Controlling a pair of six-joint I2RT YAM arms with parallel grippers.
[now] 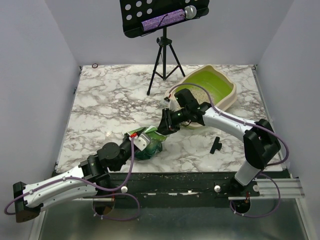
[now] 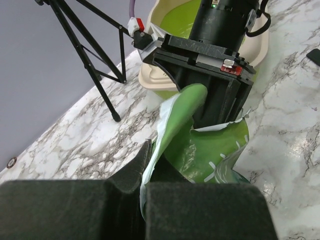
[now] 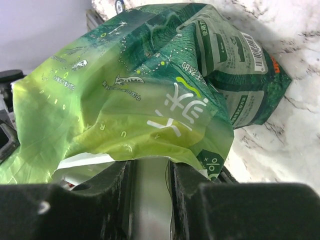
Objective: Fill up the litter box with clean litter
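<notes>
Pinching the green bag [image 1: 149,145] from the near-left, my left gripper [image 2: 145,200] is clenched tight on its edge — my right gripper [image 3: 150,175] grasps the opposite edge. Far right, the litter box [image 1: 227,102] holds some clean litter [image 1: 196,93].

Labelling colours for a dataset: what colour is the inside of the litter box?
Lime green inside the litter box, clearest in the top view.

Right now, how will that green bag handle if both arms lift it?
Likely floppy: the green bag is creased, folding where the left gripper pinches its edge. Probably slippery, being glossy. Its lower part bulges on the table, so it may sag.
</notes>
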